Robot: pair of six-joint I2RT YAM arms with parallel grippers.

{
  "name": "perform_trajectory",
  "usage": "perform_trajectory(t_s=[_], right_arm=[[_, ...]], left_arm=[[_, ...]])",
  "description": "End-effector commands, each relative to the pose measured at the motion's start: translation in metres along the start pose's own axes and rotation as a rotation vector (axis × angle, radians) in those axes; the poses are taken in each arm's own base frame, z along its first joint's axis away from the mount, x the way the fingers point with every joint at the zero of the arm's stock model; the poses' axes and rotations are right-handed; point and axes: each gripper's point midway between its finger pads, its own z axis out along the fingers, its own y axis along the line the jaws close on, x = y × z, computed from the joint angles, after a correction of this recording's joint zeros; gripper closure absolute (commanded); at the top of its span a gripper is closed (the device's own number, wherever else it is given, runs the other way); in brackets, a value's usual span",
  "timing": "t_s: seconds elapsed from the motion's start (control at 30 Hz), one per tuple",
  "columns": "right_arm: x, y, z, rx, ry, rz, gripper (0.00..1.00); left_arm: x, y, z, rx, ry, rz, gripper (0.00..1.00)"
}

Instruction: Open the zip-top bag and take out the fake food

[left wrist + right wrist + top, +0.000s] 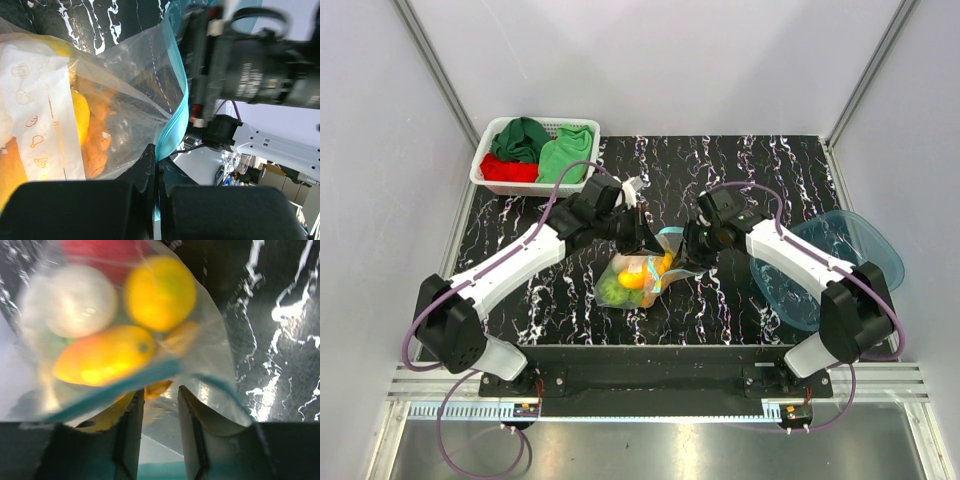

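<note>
The zip-top bag (625, 268) sits in the middle of the black table (770, 170), and both arms reach in to it. The left gripper (156, 160) is pressed tight together on the bag's edge, right at the blue zip strip (176, 117). The right gripper (160, 395) has its fingers a little apart. The strip runs just past their tips, and I see nothing pinched between them. The fake food (105, 356) is inside the bag: yellow, orange, white and red pieces.

I think only one side of the bag is held. If the left arm pulls now, the whole bag may slide along and the open zip may not open any wider. The right fingers could slip off the slick plastic, or grab both sides at once. If the bag tips, the round pieces could roll away.

Farther off are a see-through blue tub (855, 245) on the right and a white basket (488, 168) of cloths (565, 150) in the far corner.
</note>
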Motion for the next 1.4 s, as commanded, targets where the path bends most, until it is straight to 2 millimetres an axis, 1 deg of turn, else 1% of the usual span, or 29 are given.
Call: perform_trajectory(t_s=[0.0,0.1,0.17,0.2,0.23,0.4,0.47,0.53,0.57,0.6,0.63,0.67,0.7,0.73,0.77,0.8,0.83,0.9,0.93,1.13,1.17,1.2,1.27,1.37], right_arm=[[0.008,0.003,-0.002,-0.049,0.006,0.003,0.54],[0.011,-0.002,0.003,-0.048,0.007,0.000,0.50],[0.011,-0.003,0.008,-0.054,0.010,0.004,0.49],[0.008,0.000,0.010,-0.067,0.001,0.002,0.48],[0.011,0.000,0.015,-0.076,0.019,0.009,0.48],[0.011,0.010,0.026,-0.128,0.033,0.058,0.46],[0.011,0.011,0.029,-0.133,0.038,0.070,0.49],[0.010,0.013,0.027,-0.134,0.030,0.065,0.55],[0.008,0.015,0.023,-0.139,0.020,0.061,0.64],[0.009,0.016,0.019,-0.141,0.018,0.061,0.70],[0.008,0.020,0.012,-0.152,0.001,0.054,0.78],[0.007,0.021,0.007,-0.152,-0.008,0.049,0.91],[0.006,0.023,0.001,-0.150,-0.019,0.046,0.95],[0.005,0.025,-0.010,-0.143,-0.042,0.043,0.97],[0.004,0.026,-0.016,-0.137,-0.055,0.033,1.00],[0.006,0.023,-0.023,-0.116,-0.053,0.032,1.00],[-0.002,0.033,-0.039,-0.131,-0.103,0.013,1.00],[-0.003,0.034,-0.055,-0.112,-0.120,0.000,1.00],[-0.010,0.043,-0.070,-0.125,-0.161,-0.016,1.00],[-0.016,0.060,-0.117,-0.143,-0.238,-0.021,1.00],[-0.017,0.060,-0.121,-0.136,-0.246,-0.020,1.00],[-0.018,0.061,-0.131,-0.124,-0.259,-0.021,1.00],[-0.023,0.055,-0.140,-0.080,-0.294,-0.036,1.00],[-0.023,0.043,-0.163,-0.017,-0.349,-0.053,1.00]], left_arm=[[-0.010,-0.025,-0.004,0.080,-0.021,0.040,1.00],[-0.008,-0.025,-0.001,0.082,-0.011,0.033,1.00],[-0.007,-0.026,0.000,0.083,-0.005,0.027,1.00],[-0.006,-0.027,0.001,0.085,-0.004,0.028,1.00],[-0.005,-0.028,0.002,0.088,-0.001,0.029,1.00],[0.002,-0.030,0.006,0.091,0.013,0.032,1.00],[0.002,-0.032,0.006,0.094,0.010,0.034,1.00],[0.001,-0.031,0.006,0.092,0.008,0.036,1.00],[0.002,-0.031,0.005,0.091,0.007,0.033,1.00],[0.003,-0.030,0.005,0.089,0.008,0.030,1.00],[0.004,-0.029,0.005,0.087,0.010,0.030,1.00],[0.006,-0.026,0.004,0.081,0.007,0.031,1.00],[0.007,-0.025,0.003,0.077,0.006,0.031,1.00],[0.007,-0.023,0.002,0.072,0.001,0.034,1.00],[0.007,-0.022,0.000,0.068,-0.004,0.046,1.00],[0.010,-0.019,0.000,0.054,0.004,0.046,1.00],[0.010,-0.017,-0.001,0.049,0.006,0.062,1.00],[0.012,-0.011,-0.002,0.017,0.013,0.066,1.00],[0.012,-0.010,-0.004,0.011,0.007,0.080,1.00],[0.013,-0.009,-0.013,-0.007,-0.007,0.114,1.00],[0.013,-0.008,-0.014,-0.013,-0.010,0.119,1.00],[0.014,-0.006,-0.015,-0.022,-0.007,0.119,1.00],[0.009,-0.007,-0.018,-0.030,-0.026,0.135,1.00],[0.007,-0.006,-0.022,-0.039,-0.039,0.142,1.00]])
